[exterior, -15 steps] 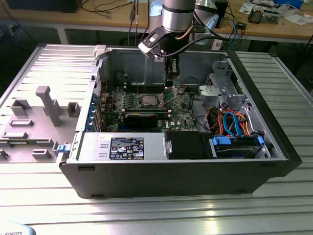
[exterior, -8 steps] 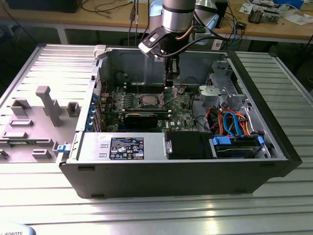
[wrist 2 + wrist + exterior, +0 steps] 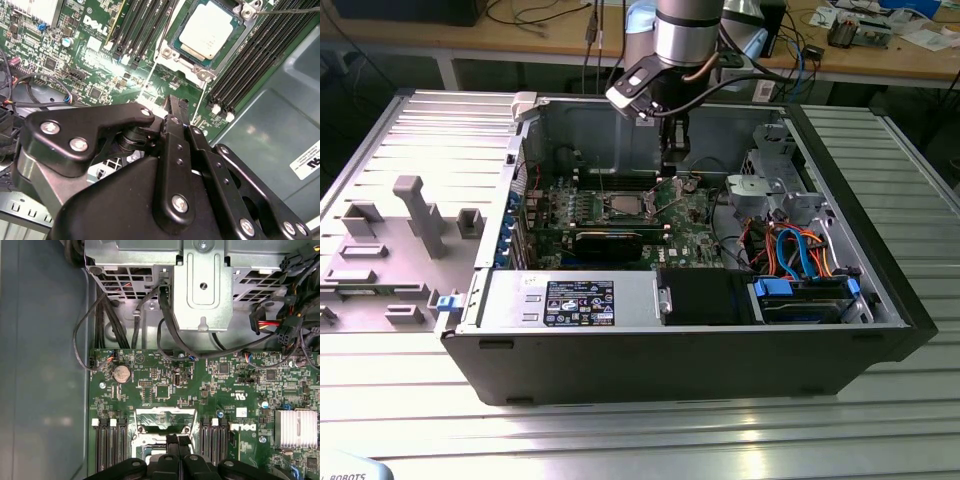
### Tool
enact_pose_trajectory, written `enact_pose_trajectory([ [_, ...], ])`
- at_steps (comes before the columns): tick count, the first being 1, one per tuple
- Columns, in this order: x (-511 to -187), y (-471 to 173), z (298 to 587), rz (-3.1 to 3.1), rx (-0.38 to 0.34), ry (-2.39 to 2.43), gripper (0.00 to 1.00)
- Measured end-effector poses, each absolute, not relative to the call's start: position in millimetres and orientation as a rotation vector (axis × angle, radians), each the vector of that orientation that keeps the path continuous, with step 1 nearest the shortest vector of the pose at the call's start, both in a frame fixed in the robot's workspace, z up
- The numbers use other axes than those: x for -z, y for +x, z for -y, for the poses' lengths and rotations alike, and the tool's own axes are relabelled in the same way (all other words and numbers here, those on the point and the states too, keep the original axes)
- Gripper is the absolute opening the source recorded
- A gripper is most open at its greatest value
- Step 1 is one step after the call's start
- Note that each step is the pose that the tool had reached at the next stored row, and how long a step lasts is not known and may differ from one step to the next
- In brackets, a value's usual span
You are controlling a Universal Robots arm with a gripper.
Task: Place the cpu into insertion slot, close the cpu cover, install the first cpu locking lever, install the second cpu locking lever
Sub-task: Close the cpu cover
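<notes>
The cpu (image 3: 206,28), a silvery-grey square chip, lies flat in the insertion slot (image 3: 175,56) on the green board. The cpu cover (image 3: 201,64), a silver frame, stands open beside the chip, which lies uncovered. A thin wire lever (image 3: 287,8) reaches out from the socket's corner over the memory slots, and another thin rod (image 3: 166,27) crosses the slots on the other side. My gripper (image 3: 178,103) hangs a short way above the board beside the socket, shut with nothing in it. In the exterior view the gripper (image 3: 672,160) is just to the right of the socket (image 3: 625,204).
Black memory slots (image 3: 250,60) flank the socket on both sides. A finned heatsink (image 3: 296,427), a metal drive cage (image 3: 202,285) with black cables, and the case's grey wall (image 3: 45,365) surround the board. A grey fixture plate (image 3: 400,230) lies outside the case.
</notes>
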State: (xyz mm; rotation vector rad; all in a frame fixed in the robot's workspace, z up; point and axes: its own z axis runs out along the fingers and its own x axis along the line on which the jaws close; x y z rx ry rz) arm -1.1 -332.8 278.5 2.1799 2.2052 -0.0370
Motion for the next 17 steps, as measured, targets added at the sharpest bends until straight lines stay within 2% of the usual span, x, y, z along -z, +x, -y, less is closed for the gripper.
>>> enact_pose_trajectory([
  [17, -278.5, 3.6, 332.8, -2.206, 0.037, 2.18, 0.11],
])
